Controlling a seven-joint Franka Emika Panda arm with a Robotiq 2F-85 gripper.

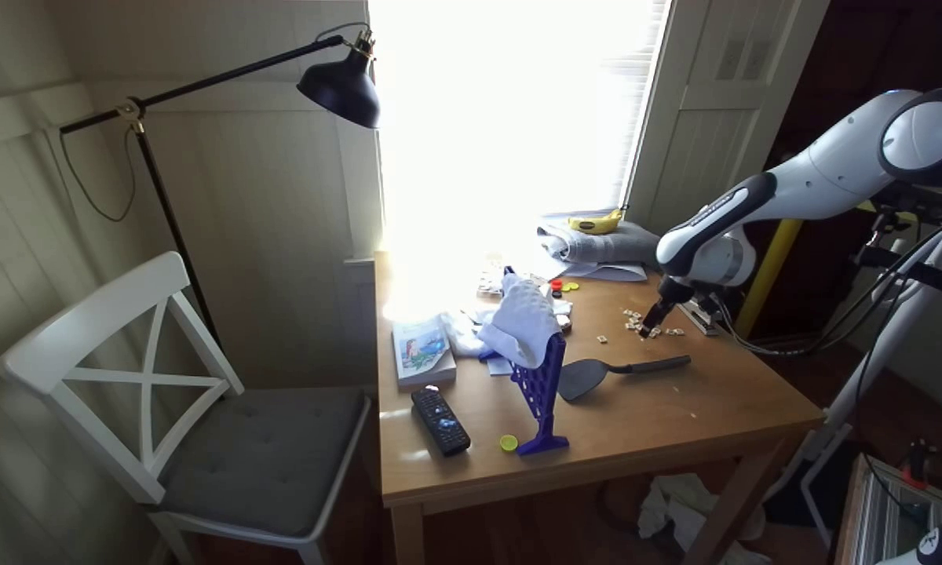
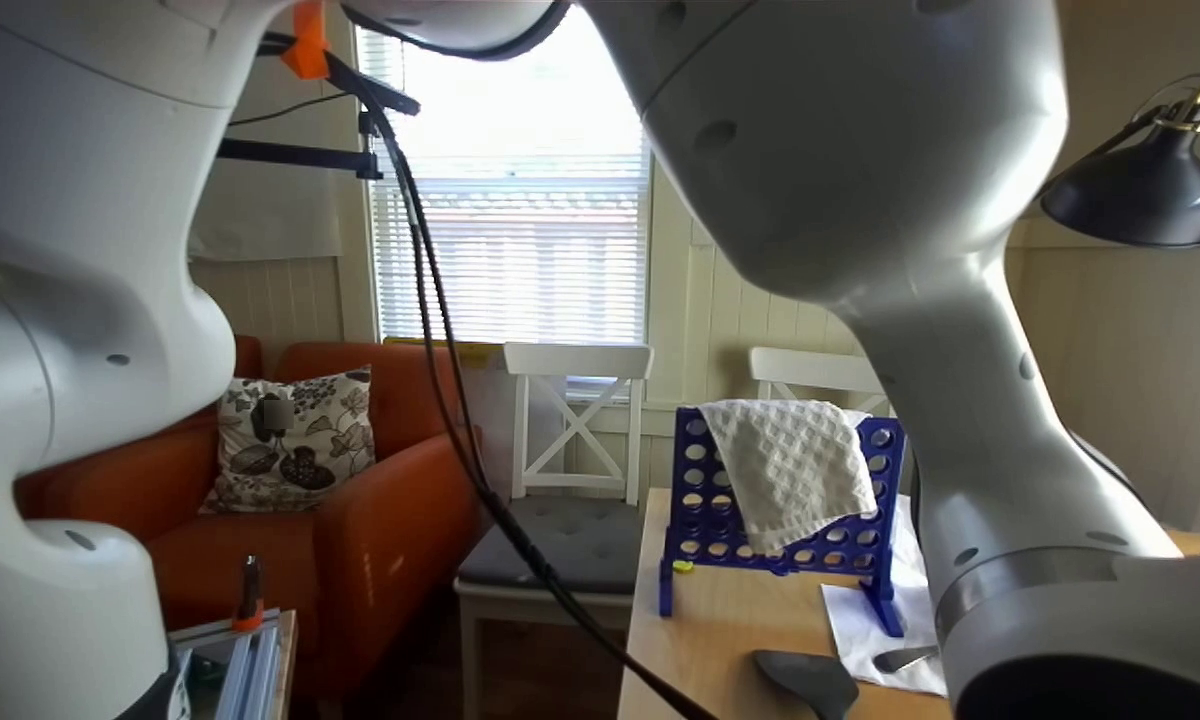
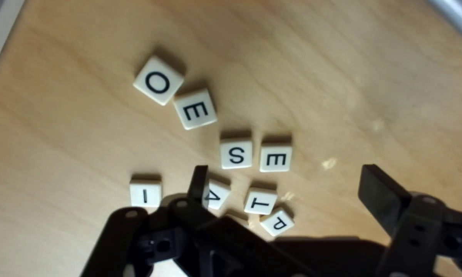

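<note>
Robot hand (image 3: 284,179), spread wide, hangs low over letter tiles (image 3: 236,154) on a bench (image 1: 636,424); near the tiles lies a dark spatula (image 1: 586,377).

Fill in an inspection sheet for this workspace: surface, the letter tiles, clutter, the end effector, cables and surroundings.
Surface: wooden table, with pale marks on it.
Job's things: letter tiles scattered loose; O, S, I, T, P and two Es readable, A partly hidden.
Clutter: spatula, remote, book, blue game rack draped with a pale cloth.
End effector: jaws apart above the tiles, nothing held.
Cables: dark cables hang loose in an exterior view.
Surroundings: white chair, black lamp, orange armchair.
</note>
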